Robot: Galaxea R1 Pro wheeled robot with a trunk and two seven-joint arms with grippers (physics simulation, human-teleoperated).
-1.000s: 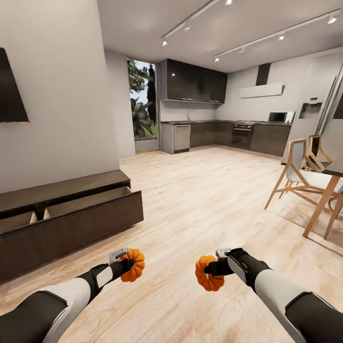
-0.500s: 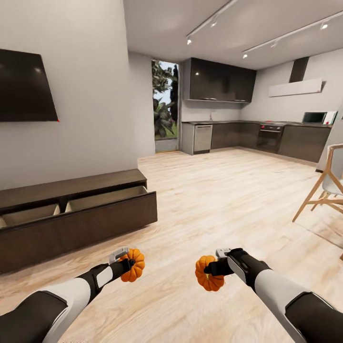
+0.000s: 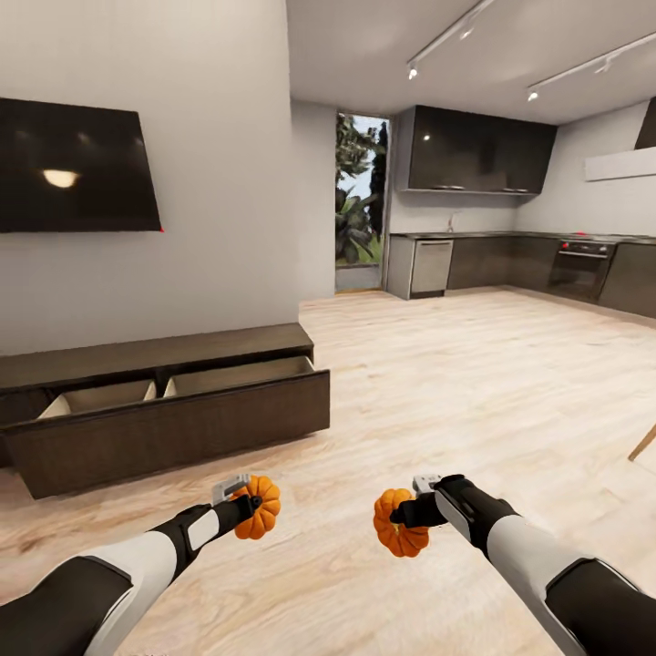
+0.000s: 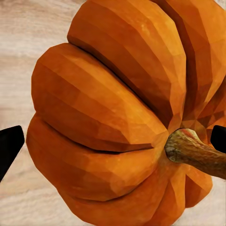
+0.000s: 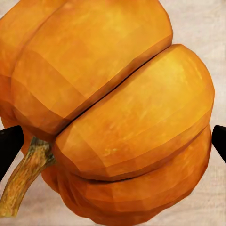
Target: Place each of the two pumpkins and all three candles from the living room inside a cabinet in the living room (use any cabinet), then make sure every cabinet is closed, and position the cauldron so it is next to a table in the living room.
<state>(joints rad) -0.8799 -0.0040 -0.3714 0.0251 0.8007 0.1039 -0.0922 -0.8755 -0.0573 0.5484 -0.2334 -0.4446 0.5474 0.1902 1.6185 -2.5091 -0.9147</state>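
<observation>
Starting at the far left, the cabinet (image 3: 164,415) runs low along the grey wall under a dark screen (image 3: 77,169), with its two right-hand drawers (image 3: 178,383) pulled out so their front edge juts toward the room; their pale insides look bare. Its right end stops short of the doorway, and bare plank floor (image 3: 474,383) spreads wide from there to the far kitchen units (image 3: 510,264). Near the camera, the left gripper (image 3: 244,507) is clamped on one pumpkin (image 3: 257,507), held above the floor, near and in front of the open drawers' front edge. Right of it, across a gap of bare floor, the right gripper (image 3: 407,517) grips the second pumpkin (image 3: 399,523) at about the same height. At the far right edge a slanted wooden leg (image 3: 643,444) pokes into view.
</observation>
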